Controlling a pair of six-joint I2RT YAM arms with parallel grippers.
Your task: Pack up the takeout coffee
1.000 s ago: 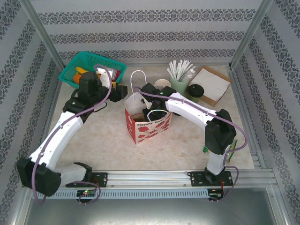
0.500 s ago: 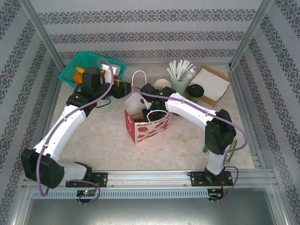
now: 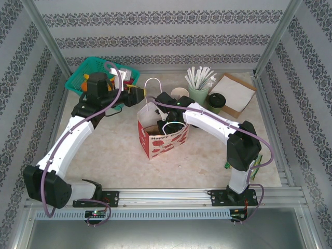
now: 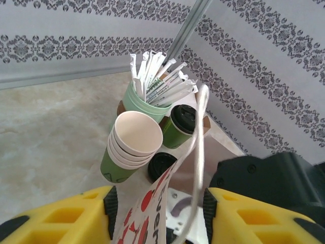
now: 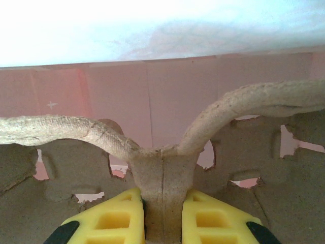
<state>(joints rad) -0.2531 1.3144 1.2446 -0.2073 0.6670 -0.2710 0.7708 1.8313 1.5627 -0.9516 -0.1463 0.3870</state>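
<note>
Left arm [image 3: 67, 142] and right arm [image 3: 210, 121] had white links and black joints. A purple cable [image 3: 122, 83] ran along each. Fingers [image 5: 109, 221] were yellow, with moulded recesses.

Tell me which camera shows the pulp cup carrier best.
Right wrist: the carrier is close up, its centre rib pinched by the right gripper. The top external view gives just a brown glimpse of it inside the paper bag.

Cups [image 3: 179, 94] crowding bag [image 3: 165, 141] — bare table [image 3: 111, 150] left

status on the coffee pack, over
right claw shut on pulp carrier inside paper bag. left claw open astride bag handle. dark green cup beside straw cup, unpacked.
</note>
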